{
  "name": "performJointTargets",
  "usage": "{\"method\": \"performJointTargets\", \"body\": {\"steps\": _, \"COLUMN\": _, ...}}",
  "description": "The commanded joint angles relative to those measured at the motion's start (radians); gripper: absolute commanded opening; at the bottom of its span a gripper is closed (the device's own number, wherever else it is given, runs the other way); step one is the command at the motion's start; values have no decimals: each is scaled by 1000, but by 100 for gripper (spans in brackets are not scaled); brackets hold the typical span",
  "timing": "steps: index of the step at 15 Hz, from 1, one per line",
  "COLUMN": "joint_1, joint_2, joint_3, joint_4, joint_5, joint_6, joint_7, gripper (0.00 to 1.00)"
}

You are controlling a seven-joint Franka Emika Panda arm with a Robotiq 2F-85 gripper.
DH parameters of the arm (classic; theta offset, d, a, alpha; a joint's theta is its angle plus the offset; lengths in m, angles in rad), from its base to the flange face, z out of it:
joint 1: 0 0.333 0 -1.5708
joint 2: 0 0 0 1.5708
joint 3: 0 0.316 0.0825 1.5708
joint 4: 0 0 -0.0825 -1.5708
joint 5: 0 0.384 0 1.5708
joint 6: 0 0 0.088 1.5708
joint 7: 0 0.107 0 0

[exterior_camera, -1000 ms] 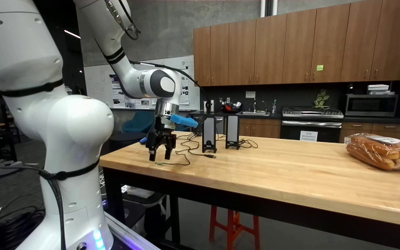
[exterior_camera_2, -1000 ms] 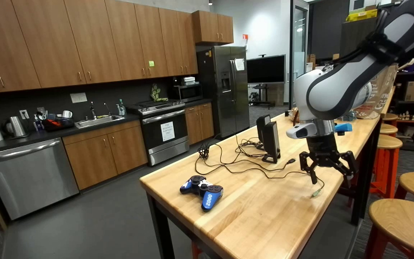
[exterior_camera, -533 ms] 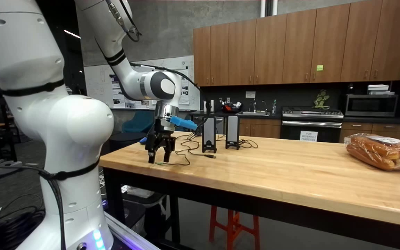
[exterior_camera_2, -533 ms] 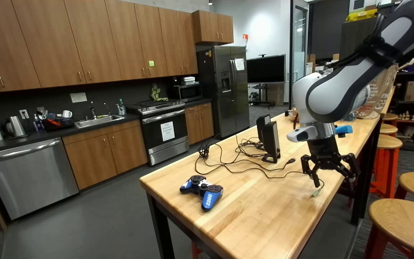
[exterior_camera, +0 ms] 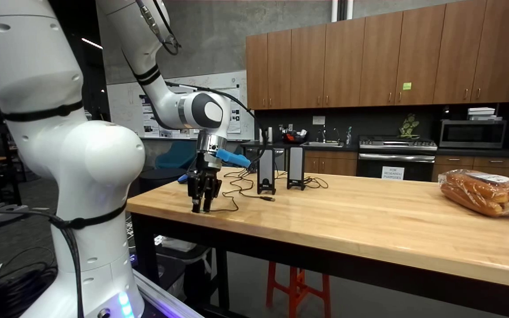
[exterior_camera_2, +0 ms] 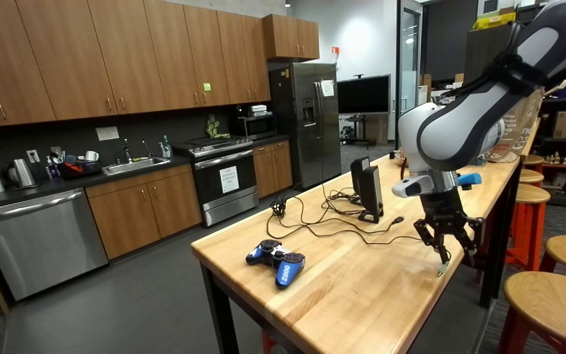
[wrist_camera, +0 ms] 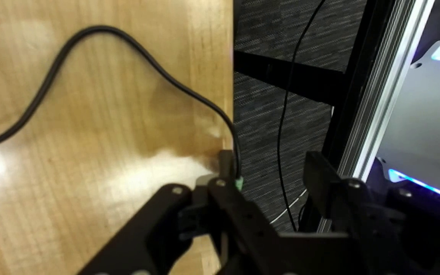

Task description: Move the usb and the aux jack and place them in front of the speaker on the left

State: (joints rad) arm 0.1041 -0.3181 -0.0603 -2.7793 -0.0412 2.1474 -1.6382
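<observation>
The green aux jack is close to the long edge of the wooden table, its metal tip showing just beside a fingertip of the gripper in an exterior view. The wrist view gives only a sliver of that green next to one finger, yet shows the black cord arching down to it. The gripper points downward, its fingers partway apart, with a clear gap between them in the wrist view and nothing clamped there. Whether a finger touches the jack cannot be told.

One USB plug lies on the table, well apart from the gripper and near the two speakers, which stand upright in both exterior views. Farther out are one game controller, one bag of bread, one stove, one microwave, and, in an exterior view, one refrigerator and five stools.
</observation>
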Motion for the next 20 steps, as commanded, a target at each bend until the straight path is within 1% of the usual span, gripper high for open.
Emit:
{"method": "performJointTargets", "body": {"steps": 1, "joint_1": -4, "joint_2": -20, "joint_3": 6, "joint_4": 2, "joint_5": 1, "joint_6": 0, "joint_7": 12, "gripper": 20}}
{"method": "performJointTargets", "body": {"steps": 2, "joint_1": -6, "joint_2": -24, "joint_3": 4, "joint_4": 4, "joint_5": 6, "joint_6": 4, "joint_7": 18, "gripper": 14}}
{"method": "performJointTargets", "body": {"steps": 3, "joint_1": -9, "joint_2": -27, "joint_3": 2, "joint_4": 6, "joint_5": 11, "joint_6": 9, "joint_7": 24, "gripper": 5}}
{"method": "performJointTargets", "body": {"steps": 4, "joint_1": -15, "joint_2": -30, "joint_3": -2, "joint_4": 8, "joint_5": 16, "joint_6": 19, "joint_7": 41, "gripper": 1}}
{"method": "performJointTargets", "body": {"steps": 10, "joint_1": -45, "joint_2": -44, "joint_3": -25, "joint_4": 17, "joint_5": 22, "joint_6": 38, "joint_7": 94, "gripper": 0}}
{"method": "performJointTargets", "body": {"steps": 11, "joint_1": -47, "joint_2": -46, "joint_3": -27, "joint_4": 19, "joint_5": 24, "joint_6": 38, "joint_7": 100, "gripper": 8}}
{"method": "performJointTargets", "body": {"steps": 12, "joint_1": -49, "joint_2": -51, "joint_3": -30, "joint_4": 20, "joint_5": 27, "joint_6": 36, "joint_7": 104, "gripper": 27}}
{"method": "performJointTargets", "body": {"steps": 15, "joint_1": -48, "joint_2": -62, "joint_3": -35, "joint_4": 17, "joint_5": 20, "joint_6": 24, "joint_7": 84, "gripper": 43}}
{"method": "performJointTargets", "body": {"steps": 20, "joint_1": -40, "joint_2": -62, "joint_3": -39, "joint_4": -7, "joint_5": 13, "joint_6": -1, "joint_7": 26, "gripper": 77}}
